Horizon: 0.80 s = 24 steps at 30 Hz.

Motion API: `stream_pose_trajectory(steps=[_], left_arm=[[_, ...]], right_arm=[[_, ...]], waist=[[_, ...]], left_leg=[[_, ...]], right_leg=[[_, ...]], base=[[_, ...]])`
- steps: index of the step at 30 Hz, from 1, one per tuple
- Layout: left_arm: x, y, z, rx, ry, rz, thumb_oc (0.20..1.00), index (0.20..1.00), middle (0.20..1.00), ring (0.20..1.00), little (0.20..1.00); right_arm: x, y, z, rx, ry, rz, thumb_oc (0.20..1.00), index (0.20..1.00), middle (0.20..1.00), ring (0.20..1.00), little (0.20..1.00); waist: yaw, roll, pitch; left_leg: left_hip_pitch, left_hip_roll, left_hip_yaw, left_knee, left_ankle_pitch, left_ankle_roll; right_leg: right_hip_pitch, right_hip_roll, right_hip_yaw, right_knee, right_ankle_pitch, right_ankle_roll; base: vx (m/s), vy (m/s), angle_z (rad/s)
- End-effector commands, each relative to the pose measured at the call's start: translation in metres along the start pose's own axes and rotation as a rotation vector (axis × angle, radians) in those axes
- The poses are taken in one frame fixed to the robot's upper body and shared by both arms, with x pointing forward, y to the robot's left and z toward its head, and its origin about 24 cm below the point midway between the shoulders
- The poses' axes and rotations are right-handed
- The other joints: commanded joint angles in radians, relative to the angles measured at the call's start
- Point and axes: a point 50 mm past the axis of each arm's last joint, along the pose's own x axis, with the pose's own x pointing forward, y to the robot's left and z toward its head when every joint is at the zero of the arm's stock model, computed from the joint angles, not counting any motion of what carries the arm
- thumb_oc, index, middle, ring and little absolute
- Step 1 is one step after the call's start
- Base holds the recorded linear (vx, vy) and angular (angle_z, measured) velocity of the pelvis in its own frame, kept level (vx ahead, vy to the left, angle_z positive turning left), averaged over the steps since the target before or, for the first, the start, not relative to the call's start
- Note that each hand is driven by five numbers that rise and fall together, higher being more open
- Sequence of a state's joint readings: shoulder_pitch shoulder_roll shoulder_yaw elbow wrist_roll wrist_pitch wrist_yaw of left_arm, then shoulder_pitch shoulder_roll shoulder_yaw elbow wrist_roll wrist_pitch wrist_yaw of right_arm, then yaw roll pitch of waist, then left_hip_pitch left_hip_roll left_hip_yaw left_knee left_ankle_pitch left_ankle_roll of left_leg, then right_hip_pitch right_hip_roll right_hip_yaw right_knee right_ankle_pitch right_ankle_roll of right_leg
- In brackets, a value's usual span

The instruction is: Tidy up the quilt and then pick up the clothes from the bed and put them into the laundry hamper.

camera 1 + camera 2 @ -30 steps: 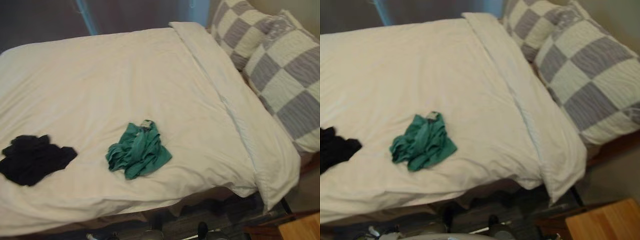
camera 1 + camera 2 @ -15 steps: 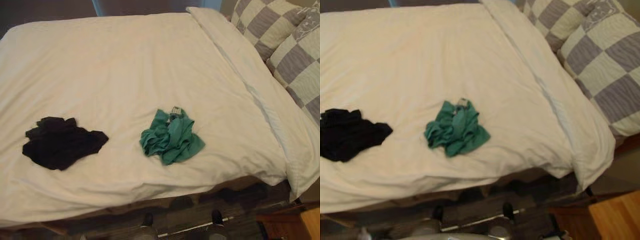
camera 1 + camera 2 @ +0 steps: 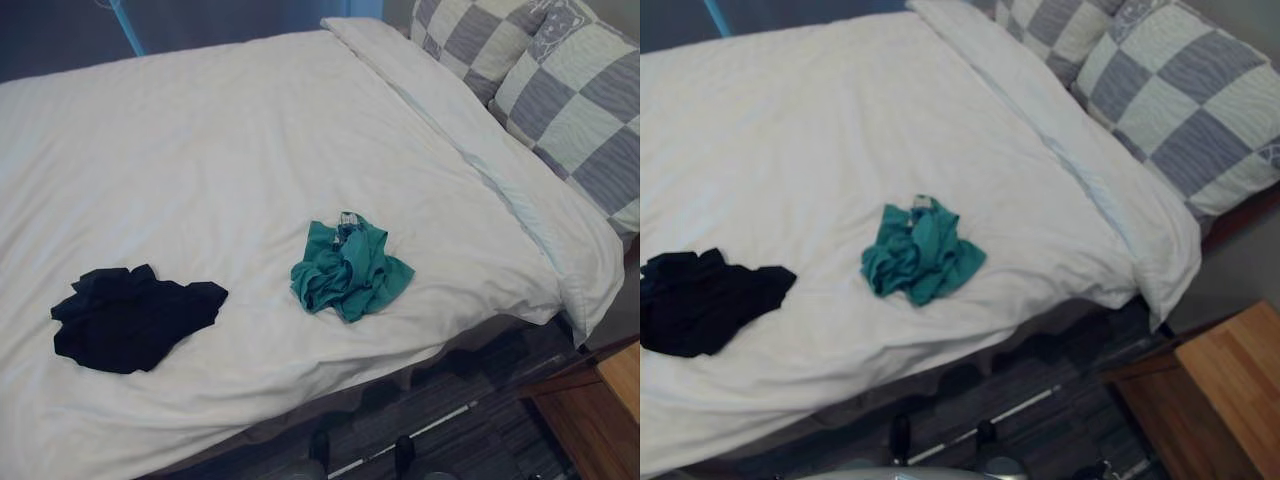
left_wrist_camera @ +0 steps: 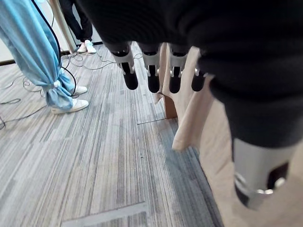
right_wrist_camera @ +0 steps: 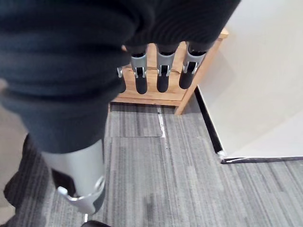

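I take the quilt as my landmark. It lies spread over the bed, white and soft, fairly smooth with shallow creases, its near edge draped over the bedside and its head end folded into a long band. I judge the tidying step close to done and the clothes step not yet begun.

Beyond that folded band sit two checked pillows, grey and cream squares, plump. Off the quilt's near corner at the pillow end stands a wooden nightstand, flat-topped and boxy.

On the quilt, toward its near edge, lie both garments — a black garment crumpled into a low flat heap, matte, and a teal garment bunched into a tighter ridged lump, nearer the pillow end. They lie apart.

Left hand hangs beside the quilt's draped edge over striped grey floor, fingers straight, grasping nothing. Right hand hangs above the floor in front of the nightstand, fingers relaxed, nothing in it.

Next move, as I judge it — reach to one heap and pinch enough folds to lift it whole. I see no hamper yet.
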<state>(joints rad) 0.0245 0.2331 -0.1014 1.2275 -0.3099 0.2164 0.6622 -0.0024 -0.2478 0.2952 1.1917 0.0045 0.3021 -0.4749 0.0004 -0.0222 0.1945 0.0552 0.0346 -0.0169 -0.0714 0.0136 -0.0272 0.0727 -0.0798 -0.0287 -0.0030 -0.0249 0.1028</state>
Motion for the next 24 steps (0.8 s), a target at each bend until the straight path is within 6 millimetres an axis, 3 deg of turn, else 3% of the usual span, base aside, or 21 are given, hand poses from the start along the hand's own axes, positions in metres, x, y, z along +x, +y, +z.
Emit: stream_pose_trajectory(steps=[1,3,4,6,8,12,15,17,18,20,21,22,24], left_arm=[[0.005,0.014,0.019,0.045,-0.1,0.097,1.0,1.0,1.0,1.0,1.0],[0.003,0.015,0.025,0.067,-0.135,0.123,1.0,1.0,1.0,1.0,1.0],[0.001,0.015,0.033,0.054,-0.138,0.124,1.0,1.0,1.0,1.0,1.0],[0.001,0.014,0.03,0.027,-0.103,0.112,1.0,1.0,1.0,1.0,1.0],[0.004,0.014,0.012,-0.015,0.003,0.104,1.0,1.0,1.0,1.0,1.0],[0.006,0.015,-0.012,-0.001,0.078,0.106,1.0,1.0,1.0,1.0,1.0],[0.007,0.016,-0.008,0.018,0.011,0.126,1.0,1.0,1.0,1.0,1.0],[0.007,0.016,-0.002,0.041,-0.029,0.12,1.0,1.0,1.0,1.0,1.0],[0.007,0.016,0.008,0.087,-0.093,0.111,1.0,1.0,1.0,1.0,1.0],[0.005,0.014,0.02,0.078,-0.124,0.096,1.0,1.0,1.0,1.0,1.0],[0.005,0.015,0.022,0.04,-0.098,0.095,1.0,1.0,1.0,1.0,1.0],[0.006,0.016,0.021,0.012,-0.071,0.094,1.0,1.0,1.0,1.0,1.0],[0.01,0.021,0.007,-0.057,0.049,0.091,1.0,1.0,1.0,1.0,1.0]], right_arm=[[0.001,-0.007,0.01,-0.055,-0.04,-0.036,1.0,1.0,1.0,1.0,1.0],[0.0,-0.007,0.012,-0.066,-0.049,-0.044,1.0,1.0,1.0,1.0,1.0],[0.002,-0.014,0.017,-0.048,-0.06,-0.072,1.0,1.0,1.0,1.0,1.0],[0.004,-0.022,0.02,-0.009,-0.053,-0.091,1.0,1.0,1.0,1.0,1.0],[0.007,-0.03,0.02,0.051,-0.033,-0.101,1.0,1.0,1.0,1.0,1.0],[0.011,-0.038,0.014,0.019,-0.025,-0.129,1.0,1.0,1.0,1.0,1.0],[0.012,-0.039,0.004,0.015,0.012,-0.142,1.0,1.0,1.0,1.0,1.0],[0.012,-0.039,0.001,0.024,0.028,-0.146,1.0,1.0,1.0,1.0,1.0],[0.012,-0.038,-0.002,0.04,0.04,-0.149,1.0,1.0,1.0,1.0,1.0],[0.011,-0.032,-0.004,0.094,0.056,-0.134,1.0,1.0,1.0,1.0,1.0],[0.009,-0.026,-0.004,0.127,0.059,-0.107,1.0,1.0,1.0,1.0,1.0],[0.008,-0.024,-0.003,0.132,0.055,-0.099,1.0,1.0,1.0,1.0,1.0],[0.006,-0.02,0.002,0.144,0.042,-0.088,1.0,1.0,1.0,1.0,1.0]], waist=[[0.011,-0.047,-0.001],[0.013,-0.057,0.002],[0.026,-0.065,0.022],[0.034,-0.061,0.034],[0.025,-0.047,0.023],[0.012,-0.039,-0.002],[0.003,-0.026,-0.008],[-0.005,-0.018,-0.01],[-0.02,-0.009,-0.01],[-0.025,-0.011,0.001],[-0.012,-0.018,0.01],[-0.008,-0.018,0.012],[0.017,-0.019,0.027]], left_leg=[[-0.02,-0.008,-0.054,0.102,-0.081,0.004],[-0.054,-0.017,-0.062,0.186,-0.1,-0.004],[-0.123,-0.026,-0.08,0.297,-0.081,-0.018],[-0.15,-0.014,-0.084,0.326,-0.052,-0.029],[-0.108,0.049,-0.064,0.256,-0.005,-0.047],[-0.055,0.122,-0.094,0.117,0.055,-0.071],[-0.028,0.141,-0.106,0.061,0.031,-0.089],[-0.018,0.144,-0.089,0.051,0.02,-0.092],[-0.011,0.152,-0.047,0.061,0.007,-0.094],[-0.029,0.105,-0.05,0.112,-0.029,-0.074],[-0.038,0.072,-0.057,0.129,-0.045,-0.058],[-0.033,0.068,-0.045,0.13,-0.049,-0.051],[-0.007,0.051,0.023,0.13,-0.065,-0.03]], right_leg=[[-0.082,-0.005,0.11,0.11,-0.004,0.025],[-0.074,-0.009,0.125,0.105,-0.004,0.015],[-0.064,-0.014,0.12,0.1,0.001,0.004],[-0.054,-0.013,0.102,0.094,0.004,-0.003],[-0.041,-0.02,0.074,0.07,0.01,-0.003],[-0.036,-0.028,0.127,0.039,0.024,0.016],[-0.033,-0.059,0.162,0.043,0.018,0.047],[-0.04,-0.082,0.161,0.052,0.018,0.066],[-0.05,-0.11,0.152,0.066,0.022,0.079],[-0.05,-0.15,0.175,0.074,0.052,0.098],[-0.051,-0.198,0.177,0.076,0.104,0.103],[-0.058,-0.215,0.16,0.081,0.114,0.102],[-0.088,-0.259,0.036,0.147,0.162,0.103]], base=[[0.07,-0.119,0.15],[-0.02,-0.08,0.25],[-0.07,-0.03,0.4],[-0.08,0.061,0.34],[-0.05,0.253,0.02],[-0.03,0.3,-0.02],[-0.08,0.471,0.02],[-0.09,0.444,-0.23],[-0.11,0.549,-0.14],[-0.12,0.56,0.18],[-0.09,0.38,0.19],[-0.1,0.394,0.12],[-0.1,0.345,-0.15]])
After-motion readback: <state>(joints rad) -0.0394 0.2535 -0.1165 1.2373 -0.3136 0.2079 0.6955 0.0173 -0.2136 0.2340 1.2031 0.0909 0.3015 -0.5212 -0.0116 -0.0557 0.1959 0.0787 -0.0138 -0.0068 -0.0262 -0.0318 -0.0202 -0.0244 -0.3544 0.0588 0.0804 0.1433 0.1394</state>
